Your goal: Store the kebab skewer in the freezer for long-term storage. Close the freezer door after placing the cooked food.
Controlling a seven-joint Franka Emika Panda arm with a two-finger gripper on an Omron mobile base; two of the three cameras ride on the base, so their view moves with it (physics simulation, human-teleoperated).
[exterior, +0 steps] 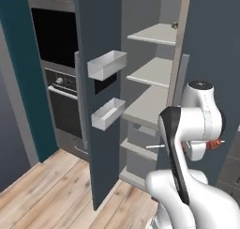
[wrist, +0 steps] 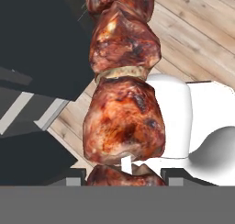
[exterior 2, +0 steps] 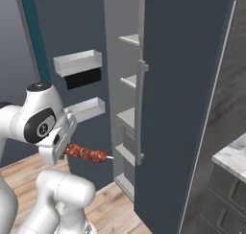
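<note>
Clamped on the kebab skewer, gripper holding the stick level above the wooden floor, chunks and bare tip aimed at the open freezer. Close up from the hand: browned meat chunks threaded on the pale stick, rising from between the finger tips. Swung wide beside the arm: freezer door, two pale bins on its inner face, grey shelves nearly bare.
</note>
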